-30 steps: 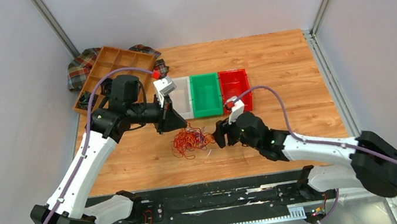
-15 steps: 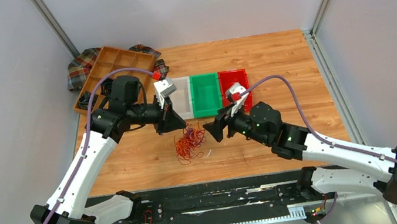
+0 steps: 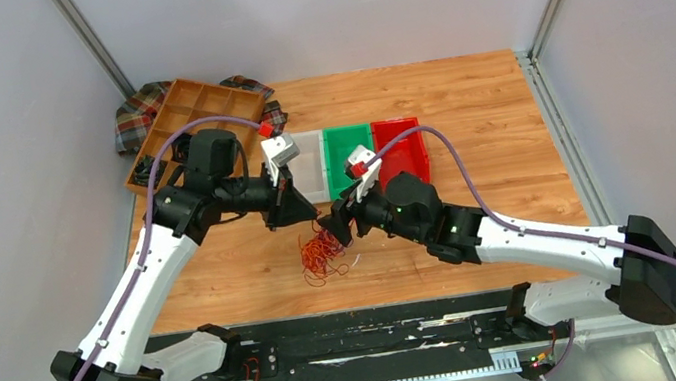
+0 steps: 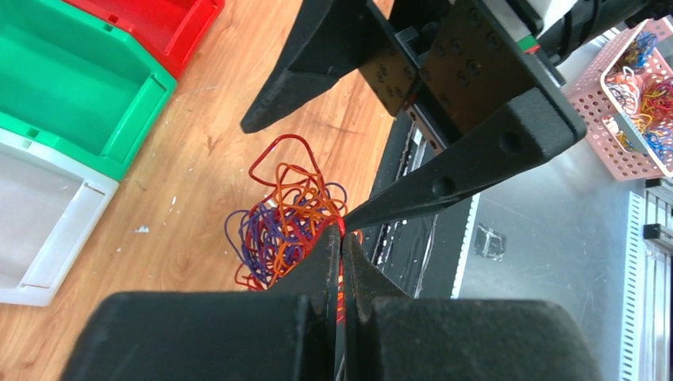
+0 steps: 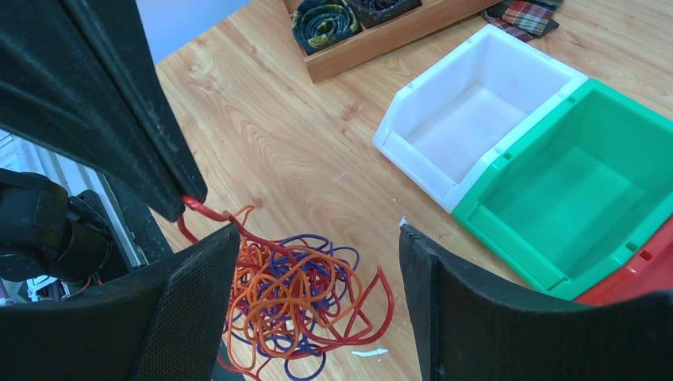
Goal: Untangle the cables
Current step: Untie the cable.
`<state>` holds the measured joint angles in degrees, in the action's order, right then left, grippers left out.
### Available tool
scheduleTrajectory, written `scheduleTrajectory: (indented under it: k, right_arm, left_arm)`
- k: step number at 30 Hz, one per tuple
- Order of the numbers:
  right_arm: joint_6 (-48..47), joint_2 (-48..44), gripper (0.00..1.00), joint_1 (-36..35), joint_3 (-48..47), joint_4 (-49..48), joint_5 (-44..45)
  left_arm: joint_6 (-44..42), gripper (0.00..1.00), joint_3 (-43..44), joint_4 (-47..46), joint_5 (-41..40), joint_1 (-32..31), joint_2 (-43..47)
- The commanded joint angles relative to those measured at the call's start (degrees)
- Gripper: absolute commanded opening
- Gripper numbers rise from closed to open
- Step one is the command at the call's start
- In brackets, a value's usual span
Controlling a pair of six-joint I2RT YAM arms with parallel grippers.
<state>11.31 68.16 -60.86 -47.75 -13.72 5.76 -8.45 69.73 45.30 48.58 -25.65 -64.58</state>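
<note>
On the overhead view, thin red, orange and purple cables [image 3: 321,252] hang as one clump from the left tool above the wooden bench [image 3: 474,109], just off the near side of the white plastic bin [image 3: 351,160]. The left tool [image 3: 309,217] is at the clump's top end with the right tool [image 3: 336,228] right beside it, both nearer the arm bases than the green bin. The clump looks stretched. Its long axis runs from near the white bin's front edge toward the near bench edge, with the top end lifted at the tools and the lower end hanging above the wood.

Left wrist view: the left tool is pinched shut on a single red strand, the rest of the clump bunched just past its tips. The right tool's two black fingers [image 4: 476,151] stand far apart, one tip almost touching the pinch point. One red loop sticks out of the clump, seemingly on the side nearer the green bin.

Right wrist view: the right tool is wide and straddles the clump, gripping nothing as far as I can tell. The white plastic bin [image 5: 476,111] next to the green bin looks empty, and so does the green bin.

Progress, my read: early. No strand is pulled free and the colours are all knotted together. No sorting is done, so the whole separation is left.
</note>
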Motion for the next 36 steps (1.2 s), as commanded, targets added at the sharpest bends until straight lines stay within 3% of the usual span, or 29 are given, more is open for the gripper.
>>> scheduleTrajectory:
  k: [1,17,36]
  right_arm:
    - [0.01,1.59,0.73,-0.75,-1.96,-5.02,-0.81]
    - [5.00,7.13,0.73,-0.66,2.00,-11.98,0.82]
    - [9.33,13.44,0.70,2.02,14.09,-15.79,10.00]
  left_arm:
    - [0.95,0.01,0.75,0.04,3.46,-0.37,1.63]
    - [5.13,0.01,4.69,0.06,6.39,-0.37,1.20]
    - [10.31,0.01,19.38,-0.03,5.59,-0.40,1.75]
